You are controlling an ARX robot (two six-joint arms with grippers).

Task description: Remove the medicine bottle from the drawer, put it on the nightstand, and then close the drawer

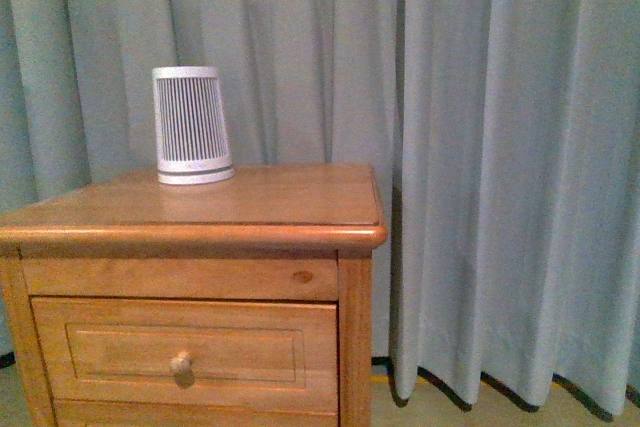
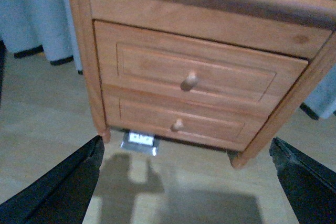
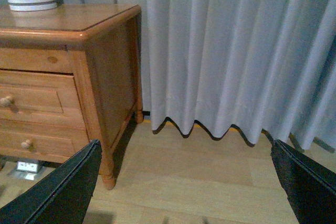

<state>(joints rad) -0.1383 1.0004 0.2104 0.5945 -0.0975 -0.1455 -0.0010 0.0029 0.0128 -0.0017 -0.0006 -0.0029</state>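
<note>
Left tool (image 2: 186, 141), wrist view: two dark fingers (image 2: 63, 192) spread wide apart and holding nothing, over a pale wood floor (image 2: 47, 119). Right tool (image 3: 185, 142), wrist view: fingers likewise spread and empty, facing the nightstand's side panel and the drapery beyond. Ahead of the left tool stands the nightstand (image 1: 200, 237), front on: upper drawer (image 2: 147, 61) fully shut, round knob (image 2: 189, 81) at its centre; lower drawer (image 2: 210, 121) also shut. Small metallic plate (image 2: 139, 141) on the floor beneath the cabinet. Medicine bottle: not visible in any view, the drawer being closed. White slatted tapered device (image 1: 190, 127) upright on the nightstand top, toward its rear left. Grey-green pleated curtain (image 1: 500, 147) behind, reaching the floor.
</note>
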